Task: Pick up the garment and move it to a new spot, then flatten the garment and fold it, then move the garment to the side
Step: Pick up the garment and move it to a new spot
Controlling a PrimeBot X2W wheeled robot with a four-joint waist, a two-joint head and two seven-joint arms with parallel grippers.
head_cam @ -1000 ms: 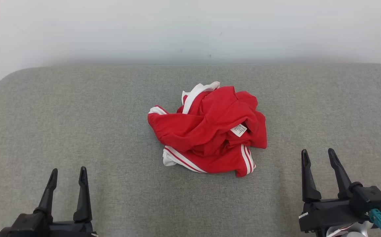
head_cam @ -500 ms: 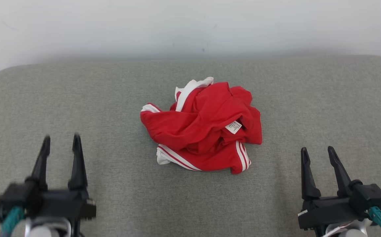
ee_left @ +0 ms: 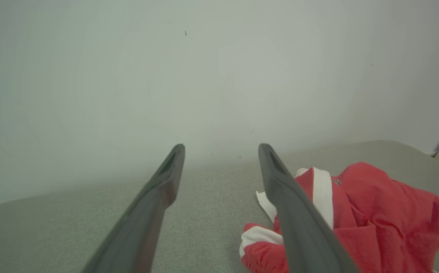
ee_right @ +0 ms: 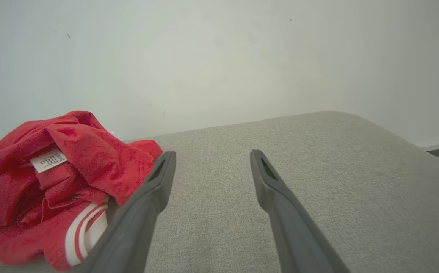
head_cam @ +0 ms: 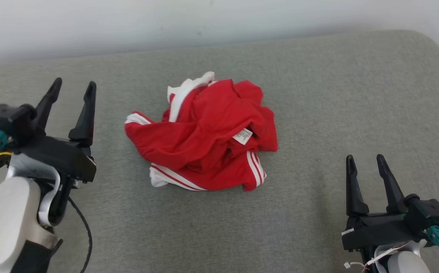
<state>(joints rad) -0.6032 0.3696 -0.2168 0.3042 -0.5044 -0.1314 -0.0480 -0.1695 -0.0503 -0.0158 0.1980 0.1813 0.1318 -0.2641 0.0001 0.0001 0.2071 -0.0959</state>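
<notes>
Left gripper (head_cam: 74, 83) & right gripper (head_cam: 364, 157) are hanging spread, empty; crumpled red garment (head_cam: 200, 140) is risking a single-layer pinch, prob. slipping out.

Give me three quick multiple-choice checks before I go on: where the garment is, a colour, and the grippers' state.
1. The garment lies: A) on the grey cushion, apart from both grippers; B) in one gripper; C) on the floor.
2. Its stripes are: A) black; B) white; C) yellow.
3. The left gripper and right gripper are: A) both shut; B) one shut on cloth; C) both open and empty.
Answers: 1 A, it sits crumpled on the cushion in the head view; 2 B, white bands show against the red cloth; 3 C, each one's jaws stand apart with nothing between them.
</notes>
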